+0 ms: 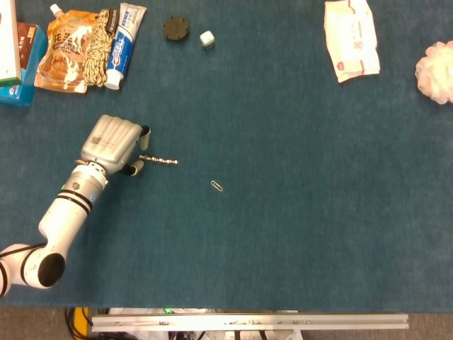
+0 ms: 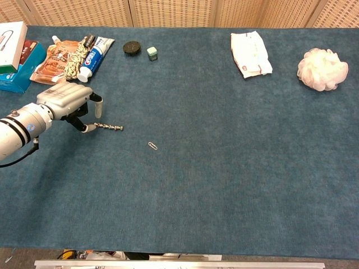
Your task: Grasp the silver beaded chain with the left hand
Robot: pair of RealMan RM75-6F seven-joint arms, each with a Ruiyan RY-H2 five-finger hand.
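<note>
The silver beaded chain (image 1: 159, 161) (image 2: 110, 127) lies straight on the blue table cloth, left of centre. My left hand (image 1: 113, 144) (image 2: 66, 101) hovers right at the chain's left end, back of the hand up. Its fingertips (image 1: 135, 167) are spread either side of that end, holding nothing. Whether a fingertip touches the chain is unclear. My right hand shows in neither view.
A paperclip (image 1: 217, 185) lies just right of the chain. At the back left are a snack pouch (image 1: 65, 49), a coiled rope (image 1: 98, 47), a toothpaste tube (image 1: 123, 41) and boxes (image 1: 14, 49). Further right sit a black disc (image 1: 175, 29), a small cube (image 1: 207, 38), a wipes pack (image 1: 351, 39) and a white puff (image 1: 436, 71).
</note>
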